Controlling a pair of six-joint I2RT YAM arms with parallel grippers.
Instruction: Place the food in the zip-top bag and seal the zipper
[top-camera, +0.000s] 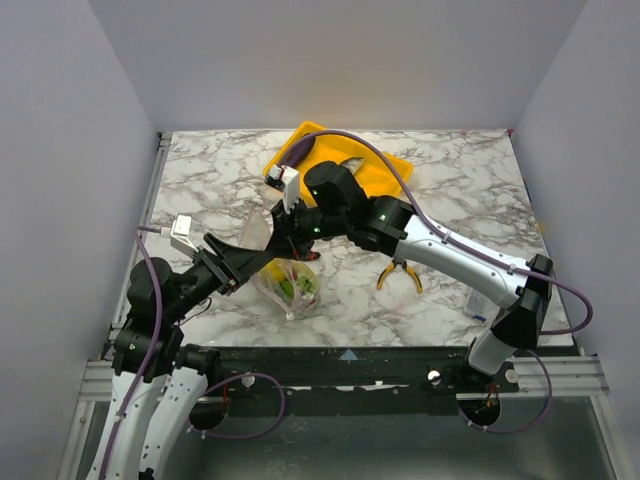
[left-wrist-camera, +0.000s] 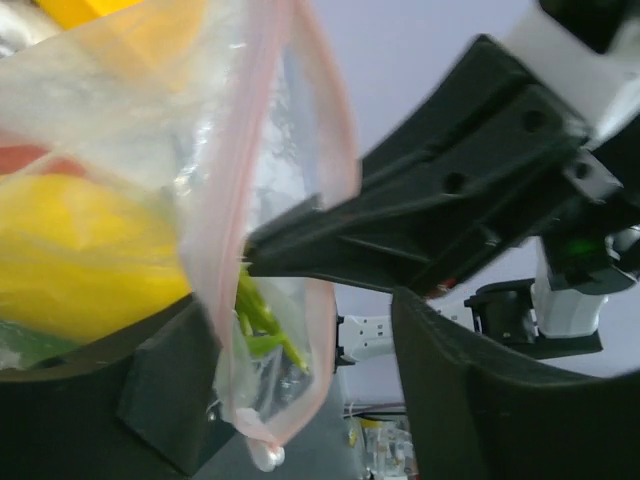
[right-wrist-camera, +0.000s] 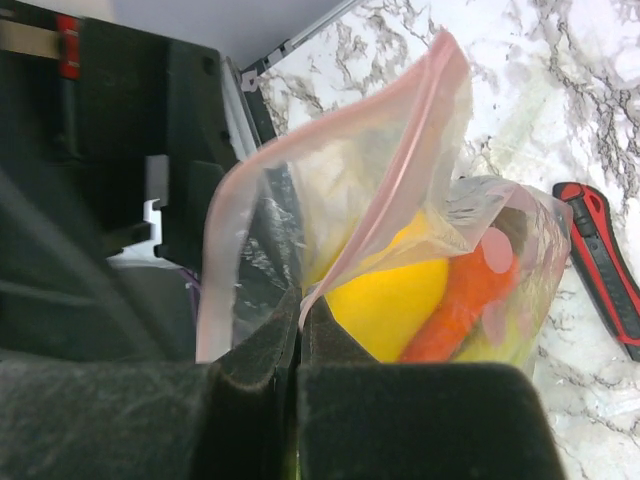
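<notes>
zip-top bag (top-camera: 292, 285): lying at the front middle of the marble surface (top-camera: 450, 190), its mouth edge standing up between the two arms. zipper (left-wrist-camera: 240, 160): showing as a pinkish strip, its two sides gaping apart in the right wrist view. contents, showing through the plastic: yellow squash (right-wrist-camera: 390, 300), red chili (right-wrist-camera: 465, 300), a green piece (left-wrist-camera: 262, 320). right gripper (right-wrist-camera: 298, 320): pinching the bag's mouth edge, jaws closed tight on the plastic. left gripper (left-wrist-camera: 300, 340): standing with jaws apart, the bag's edge hanging between them, nothing clamped. also lying on the surface: pocket knife (right-wrist-camera: 600, 260) beside the bag, yellow-handled pliers (top-camera: 400, 272), yellow tray (top-camera: 385, 170) at the back.
</notes>
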